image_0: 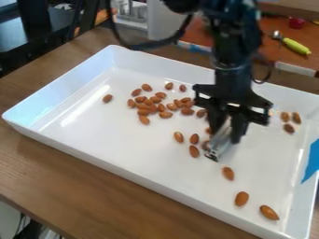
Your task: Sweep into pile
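While the black two-finger gripper (225, 137) clasps a shiny silver metal tool (216, 147), brown oval almonds (152, 108) bunch loosely in the white rectangular tray (124, 144): over half gathered, I reckon, strays (241, 199) left to sweep!

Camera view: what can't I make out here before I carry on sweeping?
All in the camera view:
- Silvery tool: upper end hidden by the gripper and its jaws, so its full shape is unclear.
- Almonds: some are partly covered by the gripper and tool, so no sure count.
- White tray: far right corner cut off by the right edge.
- Blue patch: cut off by the right edge.
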{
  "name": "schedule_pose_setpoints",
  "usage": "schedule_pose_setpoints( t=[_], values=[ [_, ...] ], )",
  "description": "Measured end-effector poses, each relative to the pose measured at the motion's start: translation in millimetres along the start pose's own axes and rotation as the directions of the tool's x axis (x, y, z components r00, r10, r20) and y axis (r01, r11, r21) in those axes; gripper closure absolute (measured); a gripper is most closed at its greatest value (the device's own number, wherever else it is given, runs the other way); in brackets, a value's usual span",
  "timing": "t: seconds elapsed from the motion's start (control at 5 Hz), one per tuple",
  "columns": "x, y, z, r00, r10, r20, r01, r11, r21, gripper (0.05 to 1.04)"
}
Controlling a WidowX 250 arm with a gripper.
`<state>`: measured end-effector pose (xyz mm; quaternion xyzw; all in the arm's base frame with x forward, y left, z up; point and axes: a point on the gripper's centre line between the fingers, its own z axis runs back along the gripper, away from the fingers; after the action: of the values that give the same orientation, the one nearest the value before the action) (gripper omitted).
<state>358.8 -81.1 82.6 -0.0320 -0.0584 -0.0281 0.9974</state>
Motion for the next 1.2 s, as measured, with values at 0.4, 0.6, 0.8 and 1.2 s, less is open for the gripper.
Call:
schedule_pose_setpoints(
  t=[0.4, 0.6, 0.8, 1.2],
  values=[
    [-5, 60, 4, 0.997, 0.063, -0.052, -0.063, 0.998, 0.005, 0.716],
    [-3, 88, 5, 0.995, 0.094, -0.042, -0.094, 0.996, 0.013, 0.716],
    [6, 106, 4, 0.996, 0.082, -0.025, -0.081, 0.996, 0.023, 0.716],
    [-15, 194, 15, 0.989, 0.142, -0.035, -0.138, 0.987, 0.080, 0.716]
  ],
)
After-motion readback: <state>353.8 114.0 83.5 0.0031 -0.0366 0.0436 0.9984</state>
